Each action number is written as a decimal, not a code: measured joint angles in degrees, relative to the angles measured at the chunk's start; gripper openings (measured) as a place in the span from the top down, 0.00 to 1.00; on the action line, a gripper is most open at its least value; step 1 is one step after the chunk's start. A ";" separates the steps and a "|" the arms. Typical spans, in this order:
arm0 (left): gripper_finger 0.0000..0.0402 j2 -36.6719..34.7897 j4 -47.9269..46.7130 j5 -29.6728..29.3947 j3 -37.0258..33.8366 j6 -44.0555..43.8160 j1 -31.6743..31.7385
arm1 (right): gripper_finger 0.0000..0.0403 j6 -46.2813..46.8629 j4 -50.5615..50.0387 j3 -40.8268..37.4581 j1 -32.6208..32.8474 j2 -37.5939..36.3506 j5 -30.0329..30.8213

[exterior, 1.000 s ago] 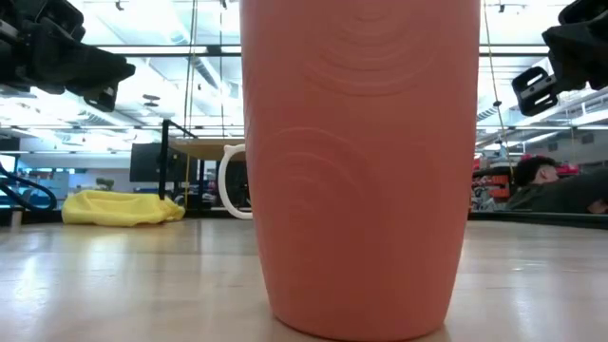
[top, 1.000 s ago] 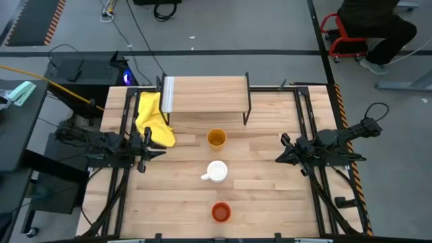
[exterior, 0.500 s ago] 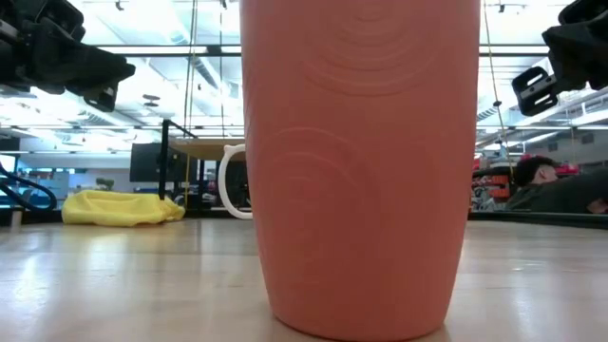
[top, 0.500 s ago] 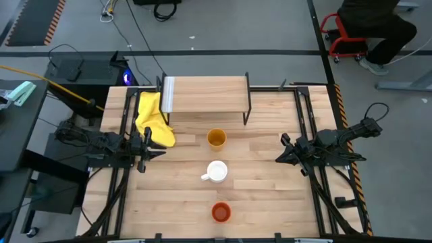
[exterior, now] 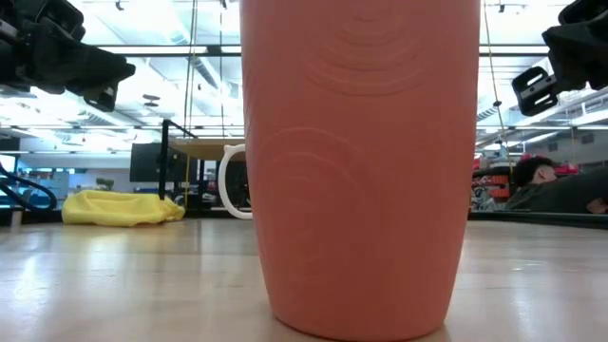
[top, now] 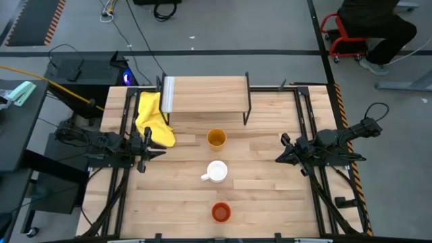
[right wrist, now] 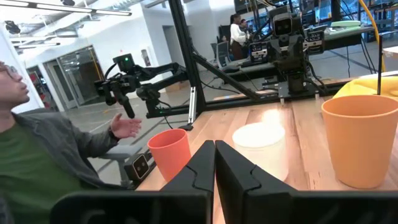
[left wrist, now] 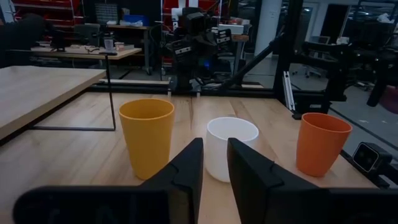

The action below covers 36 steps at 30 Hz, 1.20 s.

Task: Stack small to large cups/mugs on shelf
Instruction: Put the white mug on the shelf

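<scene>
Three cups stand upright in a row down the middle of the wooden table. The yellow-orange cup (top: 216, 138) is nearest the shelf (top: 206, 94), the white mug (top: 217, 171) is in the middle, and the orange-red cup (top: 221, 212) is by the near edge. That last cup fills the low view (exterior: 361, 161). The shelf stands on its thin black legs at the far edge. My left gripper (top: 150, 145) hovers at the table's left, pointing level toward the cups, its fingers a little apart (left wrist: 215, 144). My right gripper (top: 280, 152) hovers at the right, shut (right wrist: 214, 146), also pointing toward them.
A yellow cloth (top: 154, 118) lies crumpled at the shelf's left end, close to my left gripper. Black frame rails run along both table sides. A person in a grey jacket (right wrist: 37, 149) sits beyond the near edge. Bare tabletop lies between the cups and both grippers.
</scene>
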 joint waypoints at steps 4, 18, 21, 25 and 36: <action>0.80 -0.01 0.04 0.02 0.00 0.00 0.00 | 0.96 -0.29 -0.01 0.00 -0.02 0.01 0.00; 0.80 0.01 0.02 0.01 0.00 0.00 -0.01 | 0.96 -4.40 0.41 0.00 -0.02 0.00 0.04; 0.80 -0.01 0.09 0.00 0.00 0.06 -0.02 | 0.96 -4.38 0.41 0.00 -0.02 -0.01 0.04; 0.79 -0.01 2.72 -0.01 0.00 2.83 -0.01 | 0.96 -4.40 1.20 0.00 -0.02 -0.01 0.04; 0.80 0.00 14.40 0.00 0.00 5.73 -0.01 | 0.96 -6.70 8.57 0.00 -0.02 -0.01 0.15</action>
